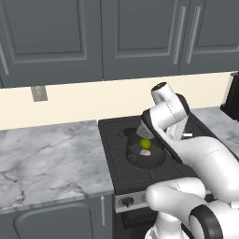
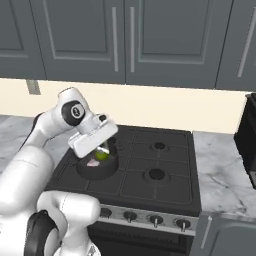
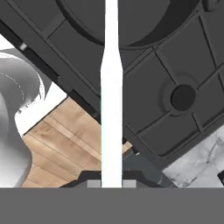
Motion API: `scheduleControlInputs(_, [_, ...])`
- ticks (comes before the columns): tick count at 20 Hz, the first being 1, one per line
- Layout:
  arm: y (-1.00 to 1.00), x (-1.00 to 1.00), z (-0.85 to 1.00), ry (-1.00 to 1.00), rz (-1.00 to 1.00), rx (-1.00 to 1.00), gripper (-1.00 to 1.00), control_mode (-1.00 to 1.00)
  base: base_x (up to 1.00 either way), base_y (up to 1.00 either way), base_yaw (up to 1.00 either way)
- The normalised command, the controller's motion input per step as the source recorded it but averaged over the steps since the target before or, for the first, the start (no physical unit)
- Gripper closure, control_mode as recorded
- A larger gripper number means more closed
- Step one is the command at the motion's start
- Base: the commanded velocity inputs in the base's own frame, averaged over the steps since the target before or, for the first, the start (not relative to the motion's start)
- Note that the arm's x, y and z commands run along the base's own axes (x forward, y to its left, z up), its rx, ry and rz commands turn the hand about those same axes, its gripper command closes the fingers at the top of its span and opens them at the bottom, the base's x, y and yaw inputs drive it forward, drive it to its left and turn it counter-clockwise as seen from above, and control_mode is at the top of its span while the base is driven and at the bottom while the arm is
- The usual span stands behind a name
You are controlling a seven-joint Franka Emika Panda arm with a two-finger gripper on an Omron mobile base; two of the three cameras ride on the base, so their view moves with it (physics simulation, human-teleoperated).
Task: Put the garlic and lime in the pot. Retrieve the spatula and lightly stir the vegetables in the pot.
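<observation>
Now spatula (image 3: 111, 87) handle clamped btwn fingers (image 3: 92, 183), running straight out.

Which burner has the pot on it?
The front-left burner: the pot, with lime and garlic inside, sits there. The other three burners are bare.
</observation>
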Motion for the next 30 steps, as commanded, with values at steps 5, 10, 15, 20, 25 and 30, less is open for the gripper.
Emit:
scheduleControlInputs(5, [-0.21,0.14,0.00,0.01,0.44,-0.02,1.00,-1.00,0.00,0.00,0.00])
scheduleControlInputs(10, [0.04,0.47,0.00,0.19,0.07,-0.13,1.00,-1.00,0.00,0.00,0.00])
scheduleControlInputs(15, [0.03,0.62,0.00,0.07,0.00,-0.07,1.00,-1.00,0.00,0.00,0.00])
scheduleControlInputs(20, [0.00,0.64,-0.02,0.09,0.00,-0.07,1.00,-1.00,0.00,0.00,0.00])
scheduleControlInputs(25, [0.00,0.07,-0.13,0.07,0.00,-0.06,1.00,-1.00,0.00,0.00,0.00])
scheduleControlInputs(30, [-0.08,0.06,-0.16,0.01,0.00,-0.05,1.00,-1.00,0.00,0.00,0.00])
